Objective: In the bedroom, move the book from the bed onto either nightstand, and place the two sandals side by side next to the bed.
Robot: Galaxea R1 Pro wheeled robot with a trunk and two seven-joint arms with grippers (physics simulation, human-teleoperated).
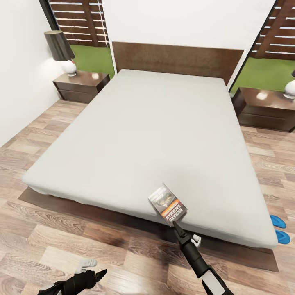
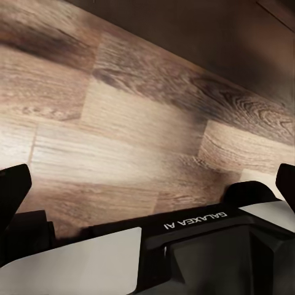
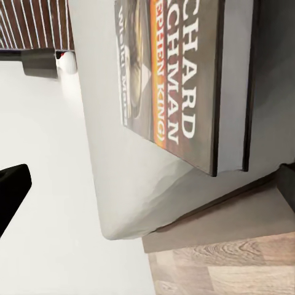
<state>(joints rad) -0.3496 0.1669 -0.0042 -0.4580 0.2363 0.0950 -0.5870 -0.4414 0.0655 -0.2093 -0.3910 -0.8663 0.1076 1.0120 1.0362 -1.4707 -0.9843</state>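
Right gripper (image 1: pixel 177 223) at the book (image 1: pixel 167 203) on the bed's (image 1: pixel 135 131) foot edge.

**Even daylight, soft shadows, stretched corners**

The head view is bright and sharp. White glare spots sit on the glossy dark brown nightstand tops (image 1: pixel 84 78). The pale grey-white mattress (image 1: pixel 151 139) throws a soft shadow onto the mixed-brown wood-plank floor (image 1: pixel 82 241). Straight lines splay toward the corners. The left wrist view is dimmer.

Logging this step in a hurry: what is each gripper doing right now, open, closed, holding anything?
Left gripper: open, empty, low over the floor.
Right gripper: at the near edge of the book on the bed; grip cannot be told.
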